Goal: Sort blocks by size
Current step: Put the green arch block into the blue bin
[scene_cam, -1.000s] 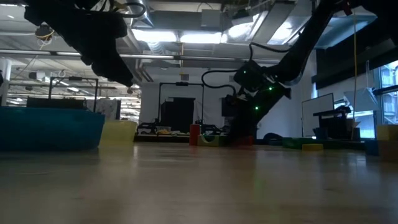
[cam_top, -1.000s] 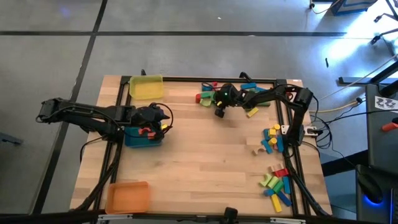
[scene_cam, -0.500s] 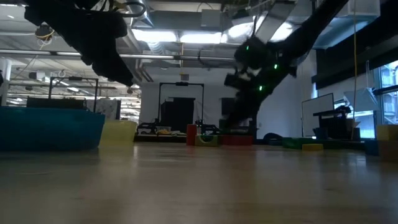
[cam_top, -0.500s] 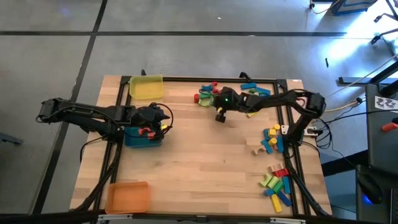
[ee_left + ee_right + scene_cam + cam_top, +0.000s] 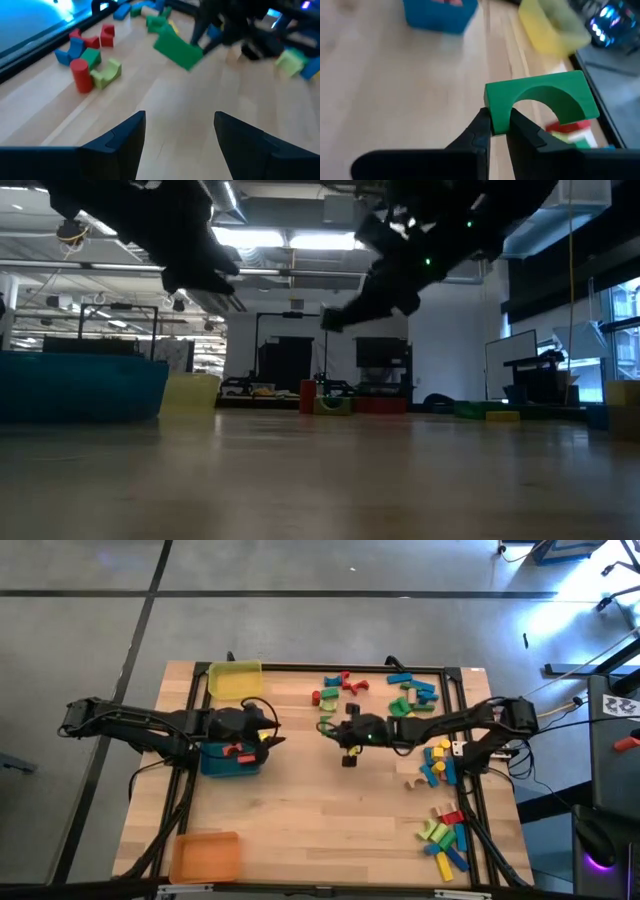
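My right gripper (image 5: 499,131) is shut on a green arch block (image 5: 540,102) and hangs above the middle of the table (image 5: 330,727), toward its far side. My left gripper (image 5: 180,135) stands open with nothing between its fingers, above the blue tray (image 5: 225,762) at the table's left. The left wrist view shows the green arch block (image 5: 177,50) in the air ahead of it. Loose blocks lie in heaps at the far edge (image 5: 335,690) (image 5: 415,692) and along the right edge (image 5: 436,765) (image 5: 445,835). My right gripper pinches one leg of the arch (image 5: 498,119) between its two fingers, at the block's end. The fingers slant down from the table's right side. The block is lifted clear of the table, its hollow side toward the gripper and its other leg sticking out sideways.
A yellow tray (image 5: 235,680) stands at the far left and an orange tray (image 5: 205,855) at the near left. Red pieces (image 5: 238,750) lie in the blue tray. Bare wood lies between the trays and the right-hand heaps.
My right gripper has swung away from the heap at the far edge toward the table's middle and risen, carrying the green arch block clear of the table. My left gripper has tipped upward a little above the blue tray.
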`<act>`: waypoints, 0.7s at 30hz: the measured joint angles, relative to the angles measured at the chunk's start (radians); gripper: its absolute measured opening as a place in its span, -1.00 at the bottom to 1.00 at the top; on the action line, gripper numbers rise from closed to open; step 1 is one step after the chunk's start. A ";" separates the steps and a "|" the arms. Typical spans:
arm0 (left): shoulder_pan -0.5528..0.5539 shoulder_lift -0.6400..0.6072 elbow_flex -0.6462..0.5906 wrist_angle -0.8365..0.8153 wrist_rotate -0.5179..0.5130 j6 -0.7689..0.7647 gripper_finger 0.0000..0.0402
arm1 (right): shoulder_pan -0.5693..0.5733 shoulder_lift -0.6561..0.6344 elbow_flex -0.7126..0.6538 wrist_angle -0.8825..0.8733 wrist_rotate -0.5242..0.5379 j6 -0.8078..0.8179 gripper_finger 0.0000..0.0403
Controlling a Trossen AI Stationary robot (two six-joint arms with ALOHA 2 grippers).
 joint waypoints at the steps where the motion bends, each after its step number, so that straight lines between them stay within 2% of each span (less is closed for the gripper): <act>1: 0.001 0.000 0.000 0.018 0.000 -0.006 0.10 | 0.015 0.000 0.000 0.025 0.011 -0.007 -0.79; 7: 0.002 0.022 0.000 0.126 0.000 -0.059 0.10 | 0.076 0.000 0.000 0.148 0.071 -0.053 -0.78; 14: 0.002 0.167 0.000 0.343 0.000 -0.092 0.10 | 0.098 0.007 0.000 0.240 0.098 -0.092 -0.78; 21: 0.011 0.289 0.001 0.558 0.001 -0.153 0.10 | 0.097 0.021 0.000 0.241 0.122 -0.094 -0.78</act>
